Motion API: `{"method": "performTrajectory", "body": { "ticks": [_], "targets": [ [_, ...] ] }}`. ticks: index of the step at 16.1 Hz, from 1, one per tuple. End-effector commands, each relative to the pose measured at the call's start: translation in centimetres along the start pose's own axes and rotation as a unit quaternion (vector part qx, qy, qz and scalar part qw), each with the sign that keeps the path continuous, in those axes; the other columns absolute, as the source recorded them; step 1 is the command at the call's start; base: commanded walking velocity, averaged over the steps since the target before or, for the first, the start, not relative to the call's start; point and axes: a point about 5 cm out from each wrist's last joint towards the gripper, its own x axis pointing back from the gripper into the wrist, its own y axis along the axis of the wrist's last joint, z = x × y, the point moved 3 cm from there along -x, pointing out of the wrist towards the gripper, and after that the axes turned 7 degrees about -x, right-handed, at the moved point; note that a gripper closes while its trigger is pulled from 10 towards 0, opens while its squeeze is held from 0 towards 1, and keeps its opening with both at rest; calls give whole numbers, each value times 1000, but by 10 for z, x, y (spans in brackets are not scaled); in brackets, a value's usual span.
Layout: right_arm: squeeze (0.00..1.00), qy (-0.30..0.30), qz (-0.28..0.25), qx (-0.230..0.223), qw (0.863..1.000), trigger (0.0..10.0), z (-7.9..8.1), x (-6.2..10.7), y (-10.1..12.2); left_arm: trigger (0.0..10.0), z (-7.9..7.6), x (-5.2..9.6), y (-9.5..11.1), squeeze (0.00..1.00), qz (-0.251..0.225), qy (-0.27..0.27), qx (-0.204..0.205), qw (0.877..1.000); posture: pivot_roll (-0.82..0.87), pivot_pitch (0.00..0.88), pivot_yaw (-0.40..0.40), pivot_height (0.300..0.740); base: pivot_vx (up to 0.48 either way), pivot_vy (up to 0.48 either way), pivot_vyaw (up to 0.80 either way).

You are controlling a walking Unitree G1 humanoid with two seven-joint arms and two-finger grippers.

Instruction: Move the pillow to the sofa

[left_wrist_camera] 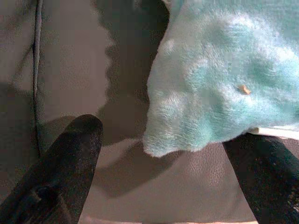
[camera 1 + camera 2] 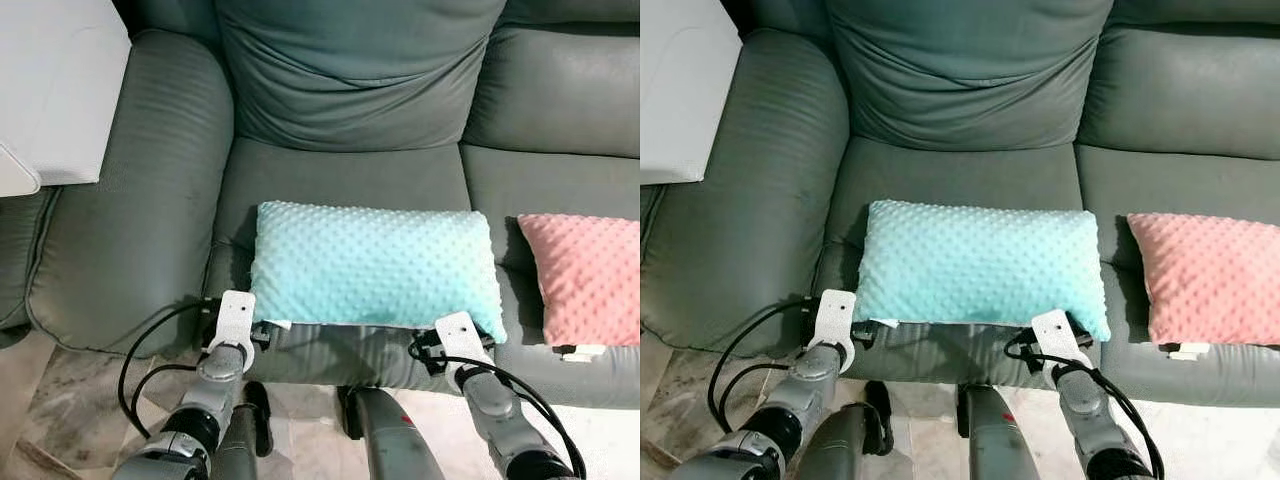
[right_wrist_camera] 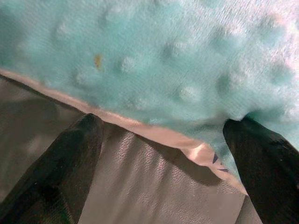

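Our left gripper (image 1: 163, 154) and right gripper (image 3: 161, 154), fingers spread and apparently released, flank the near corners of the teal pillow (image 2: 375, 265) lying crosswise on the sofa (image 2: 340, 90)

Pink dotted pillow (image 2: 590, 275) lies flat on the seat cushion at the robot's right, small white tag at its front edge. White flat surface (image 2: 55, 85) at upper left, beside the armrest. Marbled tile floor (image 2: 60, 400) below.
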Motion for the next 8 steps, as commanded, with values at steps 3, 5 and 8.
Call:
{"method": "performTrajectory", "body": {
  "ticks": [3, 5, 8],
  "targets": [
    [0, -4, 28, 2, 1000, 10000, -1, 8, -20, 10000, 0, 4, -21, 0, 32, 3, 2, 999, -127, 449, 24, 740, 0, 0, 0],
    [0, -3, 27, 2, 1000, 10000, 2, 9, -20, 10000, 1, 4, -22, 0, 33, 3, 1, 999, -127, 451, 25, 740, 0, 0, 0],
    [0, -4, 35, 6, 999, 10000, 3, 12, -26, 10000, 1, 4, -22, 0, 33, 3, 2, 999, -124, 453, 26, 740, 0, 0, 0]
  ]
}}
